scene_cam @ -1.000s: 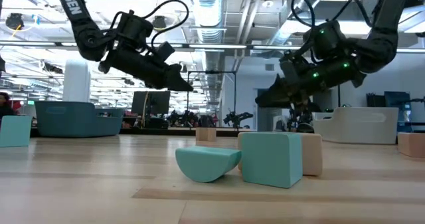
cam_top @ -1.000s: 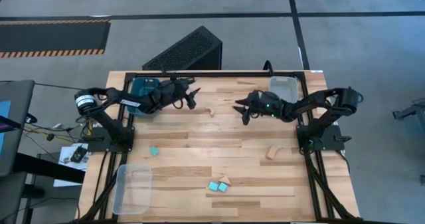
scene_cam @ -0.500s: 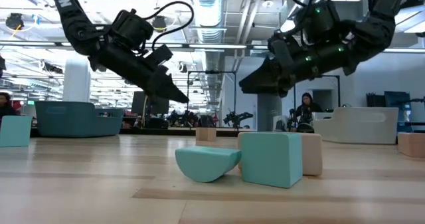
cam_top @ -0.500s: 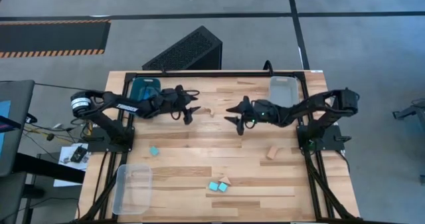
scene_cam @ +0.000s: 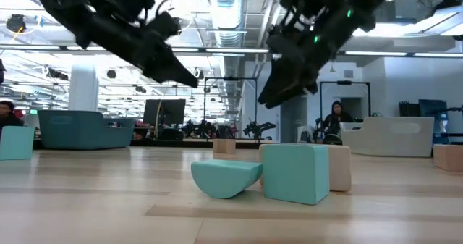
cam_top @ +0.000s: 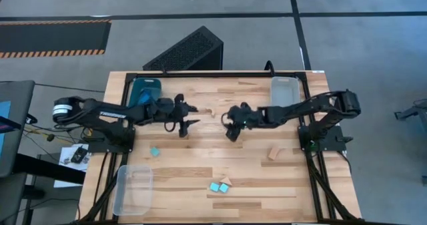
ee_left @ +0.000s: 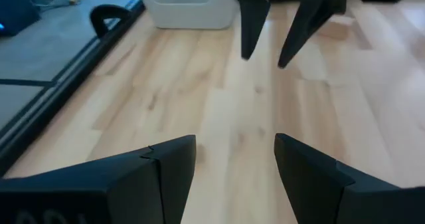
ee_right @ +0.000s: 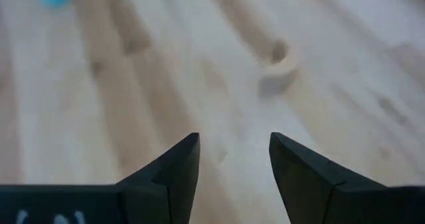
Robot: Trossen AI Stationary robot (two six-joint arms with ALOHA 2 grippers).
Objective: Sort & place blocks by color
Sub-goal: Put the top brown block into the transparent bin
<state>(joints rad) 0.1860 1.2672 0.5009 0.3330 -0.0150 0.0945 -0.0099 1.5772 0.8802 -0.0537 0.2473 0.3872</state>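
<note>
We have swung our left gripper (cam_top: 186, 121) and right gripper (cam_top: 229, 126), both spread and empty, inward over the bench (cam_top: 200, 158) toward its scattered blocks (cam_top: 219, 185).

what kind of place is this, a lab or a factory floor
Most likely a robotics lab in an open, industrial-style hall: exposed ceiling ducts, a person at a workstation behind, and a framed wooden table with two robot arms.

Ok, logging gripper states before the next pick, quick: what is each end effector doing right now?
Left end effector: open, holding nothing, above the table's middle.
Right end effector: open, holding nothing, facing the left one.
</note>
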